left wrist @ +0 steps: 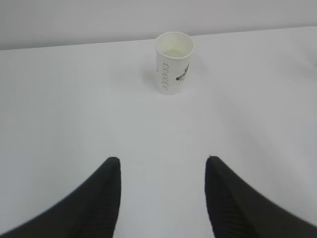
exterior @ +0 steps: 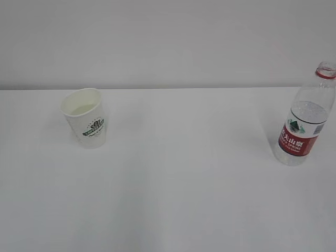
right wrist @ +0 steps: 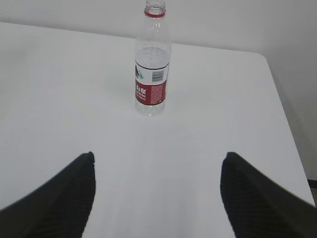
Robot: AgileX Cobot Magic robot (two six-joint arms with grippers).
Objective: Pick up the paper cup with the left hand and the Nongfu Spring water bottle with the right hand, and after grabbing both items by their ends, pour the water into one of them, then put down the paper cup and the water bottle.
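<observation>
White table (exterior: 184,199): both grippers, left (left wrist: 162,171) and right (right wrist: 157,168), hang open, empty.

Slanted front view, wrist views trailing hands

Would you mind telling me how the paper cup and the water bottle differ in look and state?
The paper cup is short, opaque white and tapered; the water bottle is taller, clear plastic with a red label. The cup has a wide open mouth, while the bottle narrows to a small neck with a red ring and no cap. The cup stands at the left, the bottle at the far right. Both stand upright on the white table, held by neither tool.
</observation>
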